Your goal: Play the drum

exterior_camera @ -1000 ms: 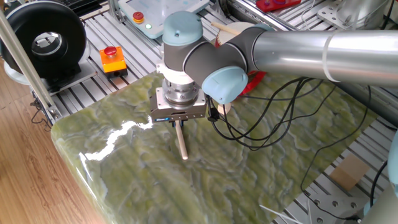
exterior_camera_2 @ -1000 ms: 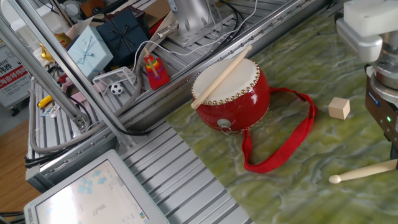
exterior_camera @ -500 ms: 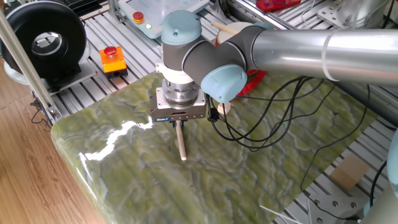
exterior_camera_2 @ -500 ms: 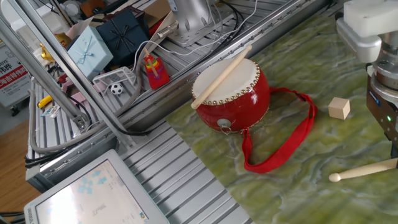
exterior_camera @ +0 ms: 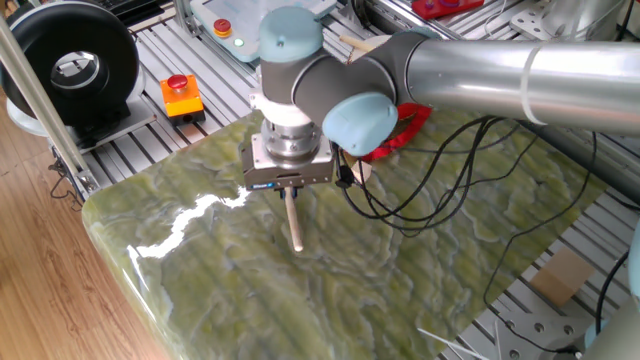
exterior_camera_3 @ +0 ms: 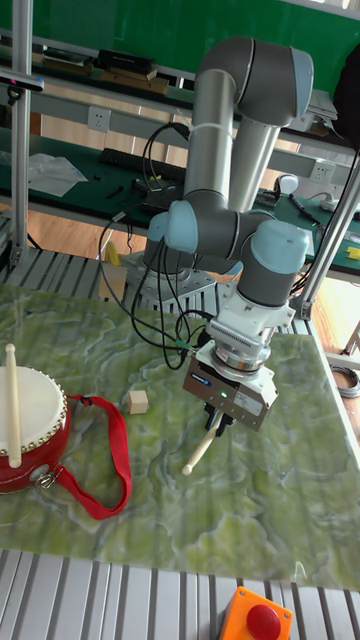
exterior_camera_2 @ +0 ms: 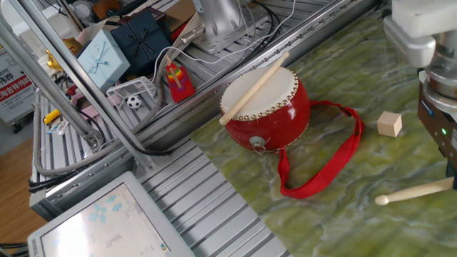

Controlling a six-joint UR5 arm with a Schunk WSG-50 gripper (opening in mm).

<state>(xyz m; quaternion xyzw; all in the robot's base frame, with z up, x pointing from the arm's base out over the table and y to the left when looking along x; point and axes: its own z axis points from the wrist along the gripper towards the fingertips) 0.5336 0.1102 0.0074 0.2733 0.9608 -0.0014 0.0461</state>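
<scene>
Wooden stick [exterior_camera_3: 200, 452] gripped by the gripper [exterior_camera_3: 219, 420], jaws closed on it, tip near the mat; drum [exterior_camera_2: 266, 107] well apart.

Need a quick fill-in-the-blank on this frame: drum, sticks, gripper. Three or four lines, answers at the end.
1. A drumstick lies across the cream top of the ___ drum.
2. The gripper is closed on a second ___, whose rounded tip points down at the table.
3. The small wooden cube sits on the green mat, ___ the drum's strap.
4. The orange box carries a red ___.

Answers: red; drumstick; apart from; button
</scene>
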